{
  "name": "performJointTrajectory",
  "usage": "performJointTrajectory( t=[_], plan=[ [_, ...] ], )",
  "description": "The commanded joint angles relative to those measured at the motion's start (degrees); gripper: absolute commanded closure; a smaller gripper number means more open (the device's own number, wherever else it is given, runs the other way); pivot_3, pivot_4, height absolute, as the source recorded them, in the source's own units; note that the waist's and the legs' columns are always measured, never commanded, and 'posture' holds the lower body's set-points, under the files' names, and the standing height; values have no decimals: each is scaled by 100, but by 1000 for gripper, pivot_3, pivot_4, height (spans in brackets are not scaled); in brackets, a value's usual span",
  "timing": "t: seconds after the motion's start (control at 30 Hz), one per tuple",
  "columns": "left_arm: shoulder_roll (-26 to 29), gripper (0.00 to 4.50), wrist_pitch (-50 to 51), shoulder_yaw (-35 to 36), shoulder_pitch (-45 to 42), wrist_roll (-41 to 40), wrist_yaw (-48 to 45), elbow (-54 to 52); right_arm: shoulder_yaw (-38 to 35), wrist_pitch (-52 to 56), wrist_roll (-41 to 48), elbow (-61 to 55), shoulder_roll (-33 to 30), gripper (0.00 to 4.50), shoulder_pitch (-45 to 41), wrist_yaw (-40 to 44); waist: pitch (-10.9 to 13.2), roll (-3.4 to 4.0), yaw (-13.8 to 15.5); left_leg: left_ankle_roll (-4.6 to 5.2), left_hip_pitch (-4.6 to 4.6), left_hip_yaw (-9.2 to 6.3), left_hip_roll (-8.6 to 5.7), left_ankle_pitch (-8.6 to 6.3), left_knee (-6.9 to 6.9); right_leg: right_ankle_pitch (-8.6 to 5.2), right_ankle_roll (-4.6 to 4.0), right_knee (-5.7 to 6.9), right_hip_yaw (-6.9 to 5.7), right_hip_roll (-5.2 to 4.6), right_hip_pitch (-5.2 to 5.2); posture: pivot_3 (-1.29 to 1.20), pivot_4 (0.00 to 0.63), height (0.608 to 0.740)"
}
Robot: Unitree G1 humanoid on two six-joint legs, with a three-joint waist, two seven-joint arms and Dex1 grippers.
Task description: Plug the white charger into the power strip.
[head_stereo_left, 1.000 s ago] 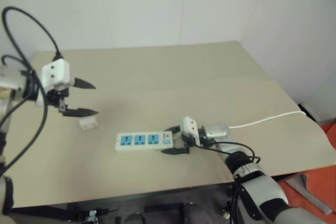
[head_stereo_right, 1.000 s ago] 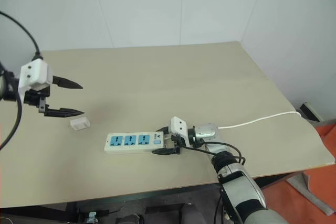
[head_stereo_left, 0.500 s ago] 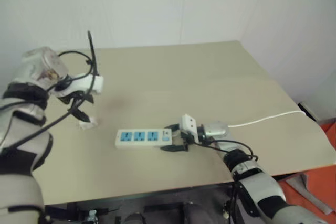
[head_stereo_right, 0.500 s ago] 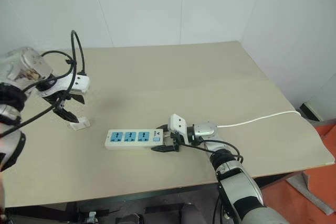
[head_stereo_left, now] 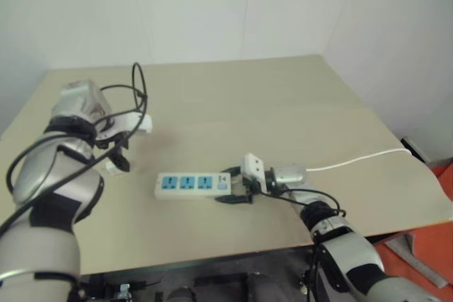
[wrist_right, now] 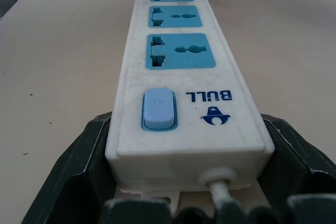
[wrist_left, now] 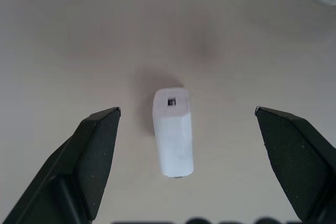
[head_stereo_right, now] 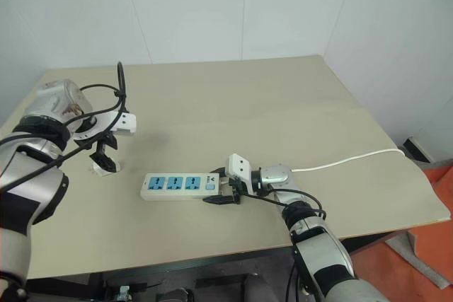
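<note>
Two arms, silver and black, each ending in a white boxy head with black fingers.
Left gripper (wrist_left: 186,129): two black wedge-shaped fingers (wrist_left: 97,150), matte, tapering to blunt tips; white head; silver rounded wrist joint; black cables looping above it, forearm banded silver and black. Right gripper (head_stereo_left: 236,186): white head, shiny silver cylindrical wrist, thin black cable curling along it, black collar, glossy grey-white forearm shell.

Your left pincer (head_stereo_right: 105,155) hangs over the charger (head_stereo_right: 95,168); your right pincer (head_stereo_right: 221,187) clamps the power strip (head_stereo_right: 178,185) on the worktop (head_stereo_right: 233,104).
</note>
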Motion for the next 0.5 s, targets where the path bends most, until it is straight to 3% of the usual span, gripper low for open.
performJointTrajectory(
  t=[0.03, 0.5],
  plan=[
    [-45, 0, 101, 161, 14, 126, 84, 51, -3, 47, -11, -133, 35, 1100, 110, -67, 0, 0, 4, 0, 0, 0, 0, 0, 0, 0, 0, 0, 0, 0, 0, 0, 150, 740],
    [-223, 0, 262, 267, 443, 488, 673, 122, -13, 166, -13, -359, 30, 1100, 249, -101, -1, -2, 9, 0, 3, -1, -6, 0, 2, 2, -3, 26, 0, -6, 0, 0, 150, 740]
  ],
)
